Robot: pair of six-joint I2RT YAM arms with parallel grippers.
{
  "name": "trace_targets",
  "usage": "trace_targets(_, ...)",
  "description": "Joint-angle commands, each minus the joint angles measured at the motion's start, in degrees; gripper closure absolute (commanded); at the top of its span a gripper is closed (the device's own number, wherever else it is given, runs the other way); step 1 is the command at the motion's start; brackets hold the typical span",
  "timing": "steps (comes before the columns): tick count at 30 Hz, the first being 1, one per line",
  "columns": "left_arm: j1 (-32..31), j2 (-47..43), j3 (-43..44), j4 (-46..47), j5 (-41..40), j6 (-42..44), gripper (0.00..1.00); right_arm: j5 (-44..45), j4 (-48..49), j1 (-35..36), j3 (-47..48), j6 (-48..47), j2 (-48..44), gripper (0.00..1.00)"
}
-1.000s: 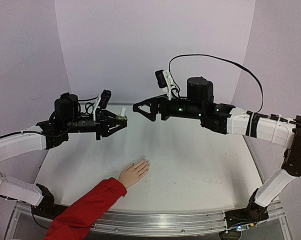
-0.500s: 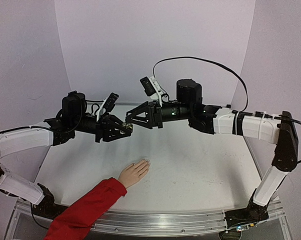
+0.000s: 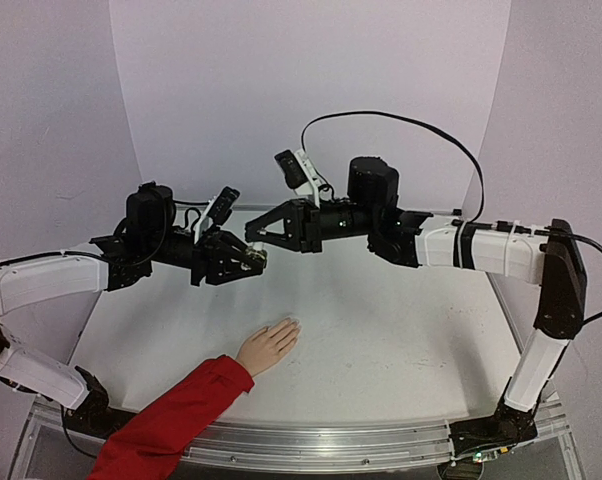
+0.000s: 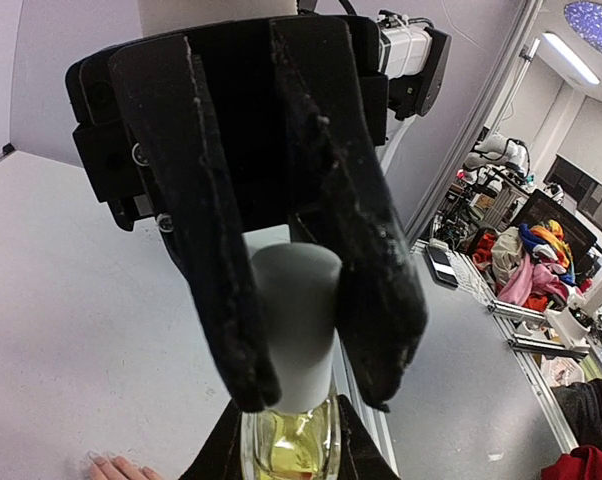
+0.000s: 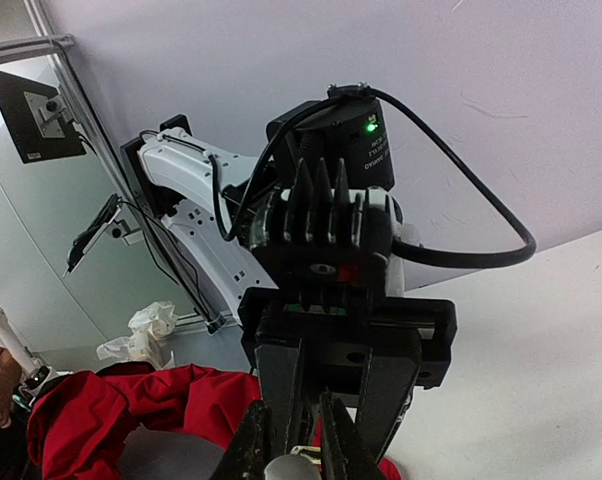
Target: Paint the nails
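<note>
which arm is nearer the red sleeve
Left. The left arm has its lower link just beside the red sleeve at the near left edge of the table; the right arm rises from the near right corner, well across.

A white table (image 3: pixel 401 330) bears a flat peach hand (image 3: pixel 268 346) in a red sleeve (image 3: pixel 171 415).
</note>
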Motion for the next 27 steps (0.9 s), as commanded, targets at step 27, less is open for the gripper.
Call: trace_targets(27, 0.7, -13.3, -5.4, 2.5, -43.5, 9.8, 1.0, 72.0, -18.9, 22.3, 14.6, 6.5, 10.8, 1.0)
